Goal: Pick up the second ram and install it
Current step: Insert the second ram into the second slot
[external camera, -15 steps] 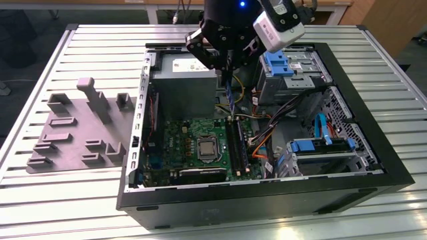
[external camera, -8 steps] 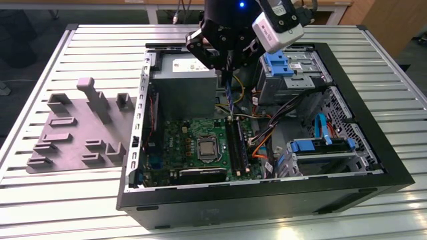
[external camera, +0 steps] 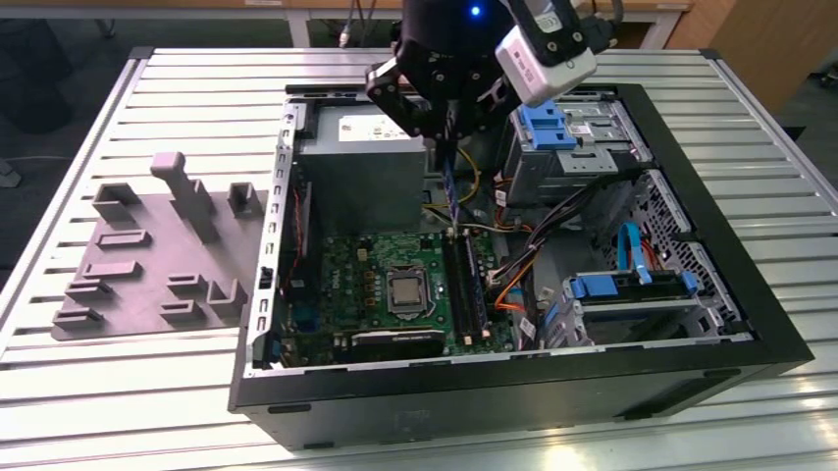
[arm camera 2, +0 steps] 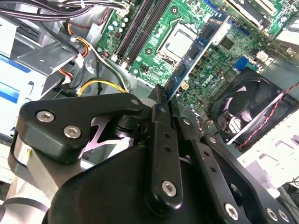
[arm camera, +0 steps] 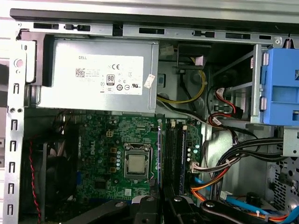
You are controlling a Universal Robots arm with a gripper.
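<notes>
Second ram (external camera: 450,191): light, stiff, fragile; pinched edge-on at its top by gripper (external camera: 445,132), above motherboard slots (external camera: 466,285).

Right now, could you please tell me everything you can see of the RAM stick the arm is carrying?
The RAM stick is a long, narrow, flat blue board carrying small dark chips. The gripper holds it near the middle of its long top edge with its jaws closed on it, so it hangs roughly level, in line with the slots, and edge-on in the exterior view, inside the open computer case. It is well above the black memory slots on the green motherboard; it is not seated yet.
</notes>
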